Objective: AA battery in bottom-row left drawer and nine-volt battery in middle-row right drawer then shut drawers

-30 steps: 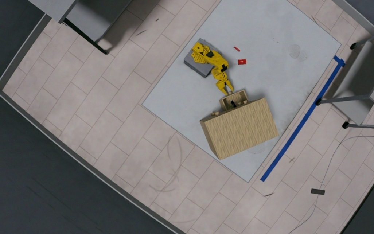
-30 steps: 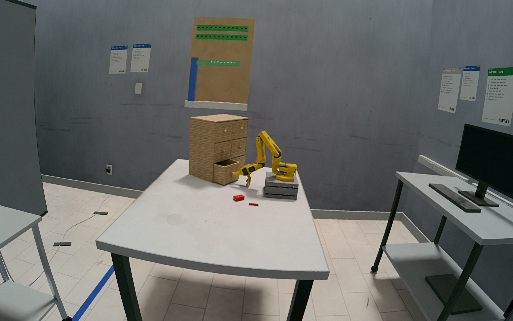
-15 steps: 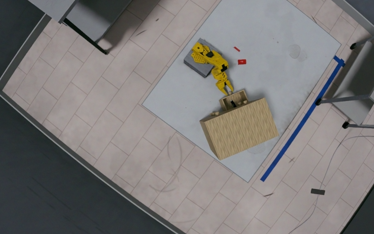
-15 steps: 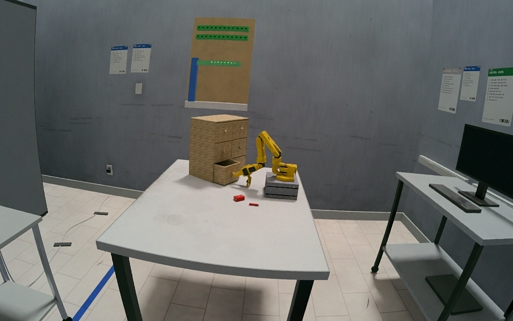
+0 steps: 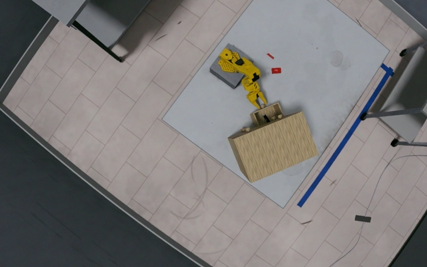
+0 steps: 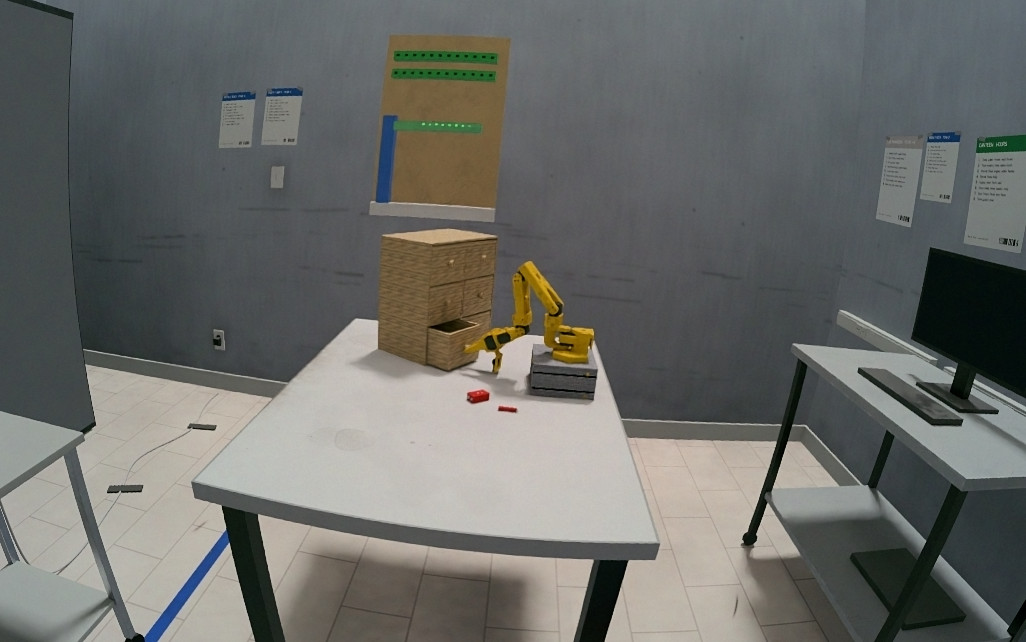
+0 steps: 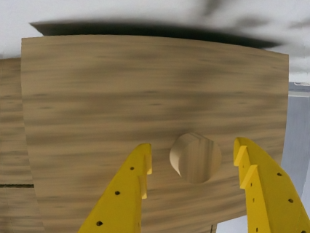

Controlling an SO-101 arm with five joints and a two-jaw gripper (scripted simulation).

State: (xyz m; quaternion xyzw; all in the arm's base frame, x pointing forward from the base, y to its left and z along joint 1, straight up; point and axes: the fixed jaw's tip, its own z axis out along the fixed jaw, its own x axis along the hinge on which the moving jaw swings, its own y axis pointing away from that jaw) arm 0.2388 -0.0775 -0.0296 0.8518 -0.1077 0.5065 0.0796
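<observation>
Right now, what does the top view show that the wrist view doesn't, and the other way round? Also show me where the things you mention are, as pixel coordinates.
Only top: the black object [image 5: 266,118] inside the open drawer [image 5: 270,106] [image 6: 446,352] [image 7: 109,91], the red block [image 5: 276,70] [image 6: 478,395] and thin red piece [image 5: 270,55] [image 6: 507,409] on the table, and the chest's top panel [image 5: 274,146] [image 6: 440,236].

Only wrist: the drawer's front face square on, with visible gaps on both sides of its round knob [image 5: 262,106] [image 7: 195,157].

Both: the pincer [image 5: 262,106] [image 6: 481,360] [image 7: 193,143] at that knob, and the drawer pulled out.

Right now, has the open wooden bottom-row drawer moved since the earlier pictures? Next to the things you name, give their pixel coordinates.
No, the open wooden bottom-row drawer [image 5: 255,120] [image 6: 452,350] [image 7: 109,109] sticks out equally far from the chest's front.
</observation>
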